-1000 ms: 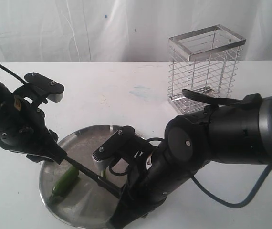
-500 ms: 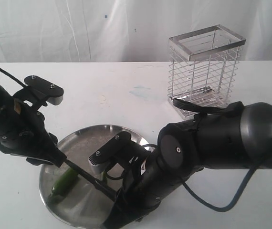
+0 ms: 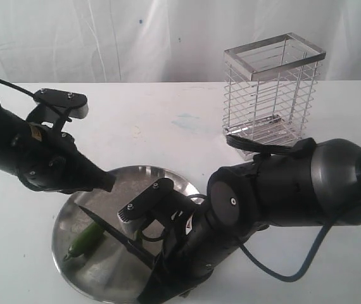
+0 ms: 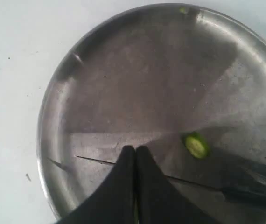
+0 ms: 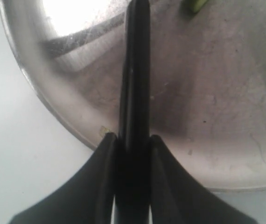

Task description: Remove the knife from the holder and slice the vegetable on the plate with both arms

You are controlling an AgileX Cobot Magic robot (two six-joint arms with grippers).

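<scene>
The plate (image 3: 136, 180) sits near the front edge of the tabletop (image 3: 168, 126), toward its left side, and the holder (image 3: 272, 88) stands well apart near the back right corner. The vegetable (image 3: 85, 239) lies on the plate's left part, with a cut slice (image 4: 196, 145) lying apart from it on the bare metal. The right gripper (image 5: 133, 140) has its fingers (image 5: 107, 163) clamped on the handle of the knife (image 3: 120, 239), whose blade reaches across the plate to the vegetable's end. The left gripper (image 4: 135, 186) hovers over the plate, its fingers pressed together and holding nothing.
</scene>
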